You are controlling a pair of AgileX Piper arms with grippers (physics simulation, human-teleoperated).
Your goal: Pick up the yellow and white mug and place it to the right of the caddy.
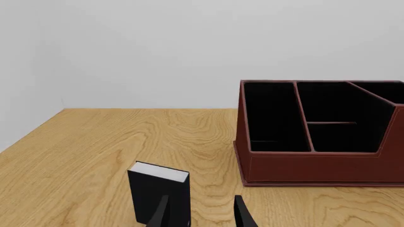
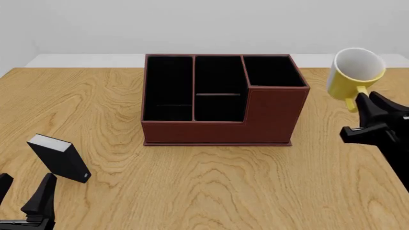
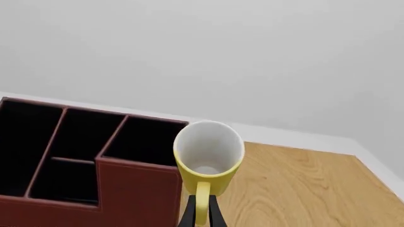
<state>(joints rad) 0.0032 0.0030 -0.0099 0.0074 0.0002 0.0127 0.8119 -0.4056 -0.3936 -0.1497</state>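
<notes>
The right claw (image 2: 367, 98) is clamped on the handle of the mug (image 2: 355, 72) — held aloft, tilted mouth-up toward the camera, the caddy (image 2: 221, 98) off to the claw's left — so lowering comes next; the left claw (image 2: 22, 199), jaws apart, sits idle.

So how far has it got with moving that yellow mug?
Done: the right tool has pinched the yellow and white mug by its handle and lifted it. In hand: the mug hangs in the air, right of the caddy. Left: lowering it onto the table there and letting go.
</notes>
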